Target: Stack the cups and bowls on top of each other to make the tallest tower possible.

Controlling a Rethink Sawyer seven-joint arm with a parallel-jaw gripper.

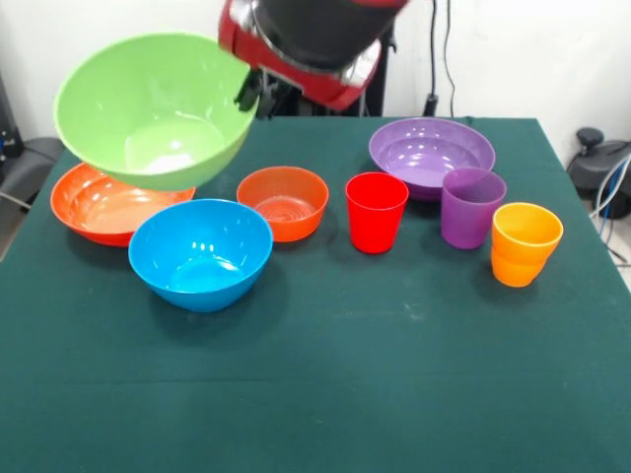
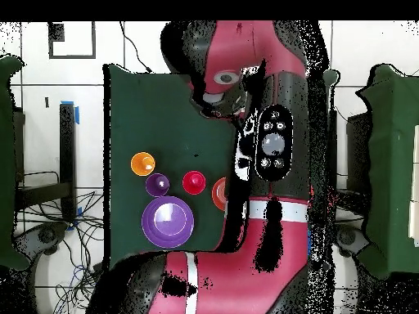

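Observation:
My gripper is shut on the rim of the lime green bowl and holds it tilted in the air. Below it lie the wide orange-red bowl and the deep light blue bowl. The small orange bowl, red cup, purple cup and orange cup stand in a row to the right. The wide purple bowl sits behind them. The dark blue bowl and any tower are out of view. In the overhead view the arm hides the gripper.
The green table carries all the cups and bowls in view but the lime green bowl. Cables and a chair base lie beyond its right edge in the front view. The overhead view shows the purple bowl and the three cups left of the arm.

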